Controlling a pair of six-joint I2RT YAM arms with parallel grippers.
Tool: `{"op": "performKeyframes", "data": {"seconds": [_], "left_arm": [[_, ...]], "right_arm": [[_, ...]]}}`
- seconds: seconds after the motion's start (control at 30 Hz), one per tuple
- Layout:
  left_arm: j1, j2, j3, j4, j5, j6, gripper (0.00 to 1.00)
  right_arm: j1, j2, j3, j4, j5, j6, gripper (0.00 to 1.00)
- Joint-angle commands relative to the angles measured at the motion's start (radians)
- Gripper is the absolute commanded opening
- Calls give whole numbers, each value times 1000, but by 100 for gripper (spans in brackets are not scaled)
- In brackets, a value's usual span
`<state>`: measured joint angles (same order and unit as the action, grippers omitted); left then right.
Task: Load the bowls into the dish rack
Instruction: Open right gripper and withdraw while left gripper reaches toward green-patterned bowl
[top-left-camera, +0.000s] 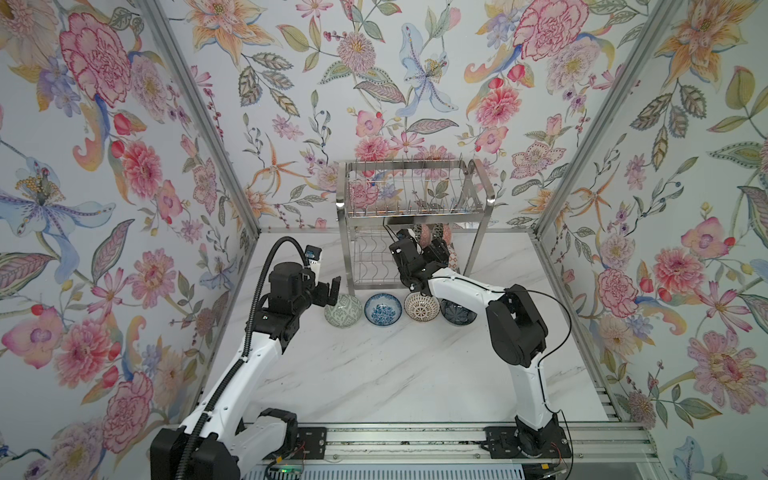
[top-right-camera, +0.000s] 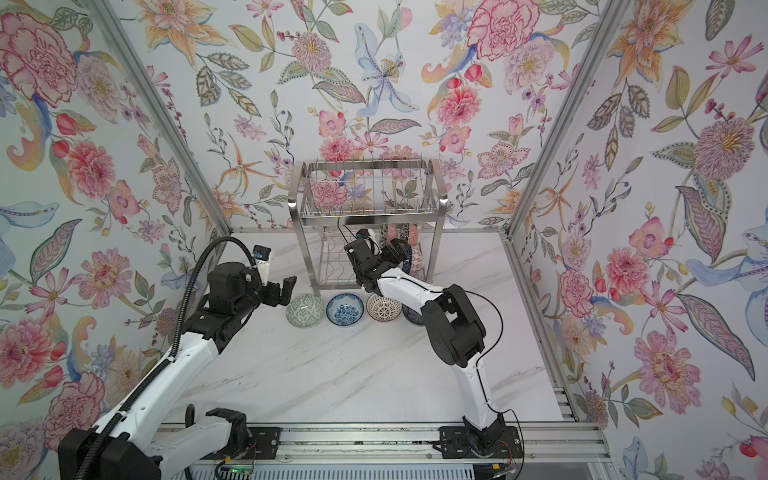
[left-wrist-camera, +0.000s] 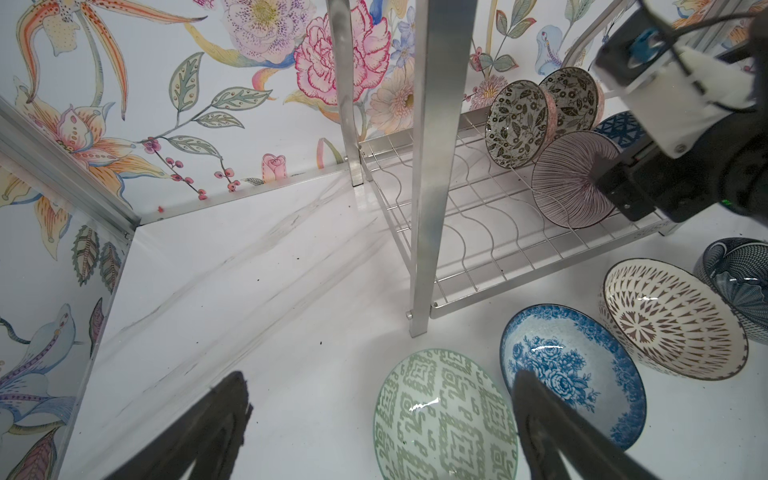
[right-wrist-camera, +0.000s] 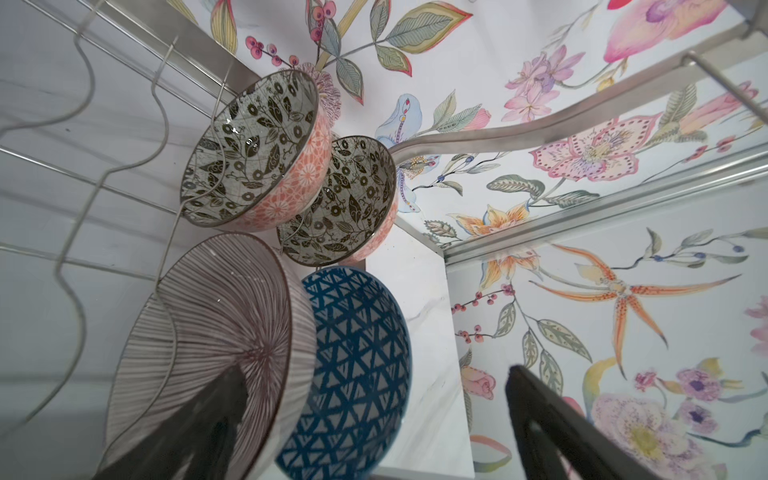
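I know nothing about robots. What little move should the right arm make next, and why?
Probably draw the right pincer straight back out of the dish rack's lower tier. It is open, so the purple striped bowl beside it stands on edge on the wires, ungripped. Four more bowls wait on the table, and pulling back gently should avoid knocking the standing one.

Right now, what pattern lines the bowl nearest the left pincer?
Pale green geometric motifs; the bowl shows best in left wrist view.
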<state>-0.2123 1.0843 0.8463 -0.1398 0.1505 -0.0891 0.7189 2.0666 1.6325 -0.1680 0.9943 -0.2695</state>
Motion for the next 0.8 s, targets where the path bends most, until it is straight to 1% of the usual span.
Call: {"op": "performKeyframes", "data": {"seconds": [0.0, 0.1, 0.2, 0.27, 0.37, 0.43, 0.5, 0.6, 0.67, 0.7, 0.77], "left_arm": [[6, 16, -4, 2, 9, 3, 99], [5, 25, -10, 8, 11, 2, 99], [4, 32, -3, 6, 6, -5, 99], [-2, 15, 5, -3, -35, -12, 100], [-14, -31, 36, -66, -96, -42, 99], [-22, -64, 32, -96, -117, -92, 99], [-44, -93, -2, -85, -150, -138, 100], [-118, -110, -72, -28, -239, -211, 99], [-170, -100, -106, 10, -279, -234, 99], [-187, -90, -122, 27, -301, -239, 99], [-194, -70, -156, 60, -319, -250, 100]], "right_arm": [[38, -126, -61, -75, -129, 166, 99], [72, -211, -155, -82, -184, 232, 99], [84, -305, -247, -77, -259, 267, 99], [85, -385, -332, -54, -326, 280, 99], [85, -525, -458, -11, -439, 319, 99], [80, -613, -522, 5, -497, 332, 99], [65, -675, -558, 5, -538, 339, 99], [14, -742, -571, 5, -585, 348, 99], [-36, -753, -546, 4, -611, 342, 99], [-63, -749, -517, -2, -624, 334, 99], [-122, -727, -448, -36, -630, 310, 99]]}}
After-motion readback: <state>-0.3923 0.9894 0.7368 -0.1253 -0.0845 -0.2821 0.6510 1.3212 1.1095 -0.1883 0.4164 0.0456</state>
